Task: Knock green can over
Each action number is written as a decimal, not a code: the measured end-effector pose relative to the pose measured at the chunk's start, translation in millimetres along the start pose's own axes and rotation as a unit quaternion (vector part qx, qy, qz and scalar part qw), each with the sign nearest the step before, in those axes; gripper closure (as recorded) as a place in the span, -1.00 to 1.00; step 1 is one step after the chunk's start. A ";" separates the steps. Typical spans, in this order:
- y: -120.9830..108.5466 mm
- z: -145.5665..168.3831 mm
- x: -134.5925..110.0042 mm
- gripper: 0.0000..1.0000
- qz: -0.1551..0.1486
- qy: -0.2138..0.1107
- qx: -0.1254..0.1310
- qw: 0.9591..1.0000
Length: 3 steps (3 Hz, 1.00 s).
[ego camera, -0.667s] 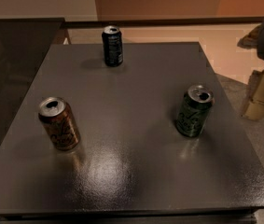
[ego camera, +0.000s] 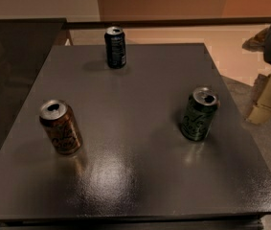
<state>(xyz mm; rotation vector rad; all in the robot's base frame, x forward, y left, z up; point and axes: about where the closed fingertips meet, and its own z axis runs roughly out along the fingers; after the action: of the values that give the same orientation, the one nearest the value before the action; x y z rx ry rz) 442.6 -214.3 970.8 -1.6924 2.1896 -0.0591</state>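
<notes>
Pretty dim, warm indoor light here, with an orange-brown cast that's strongest on the peach wall (ego camera: 183, 1) at the back. The glossy dark grey tabletop (ego camera: 140, 128) catches a big milky glare patch near its front edge, so the light looks to come from overhead. The dark green drink can (ego camera: 199, 114), the orange-gold can (ego camera: 61, 127) and the black can (ego camera: 115, 47) each throw a soft shadow leftward, plus a faint reflection streak toward the camera. The dark counter (ego camera: 15, 56) on the left goes murky. The pale beige gripper (ego camera: 264, 104) sits off the table's right side, dully lit.

Glossy grey table (ego camera: 125, 176), beige floor (ego camera: 235, 49).
</notes>
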 end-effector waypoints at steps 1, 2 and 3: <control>-4.9 11.4 -1.5 -1.00 0.010 -0.035 -0.003 0.999; -6.3 26.9 -5.5 -1.00 0.020 -0.074 -0.006 0.997; -8.1 48.5 -11.3 -1.00 0.029 -0.119 -0.017 0.992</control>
<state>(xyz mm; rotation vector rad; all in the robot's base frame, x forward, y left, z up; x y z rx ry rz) 467.6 -196.6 930.7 -1.5634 2.0697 0.1857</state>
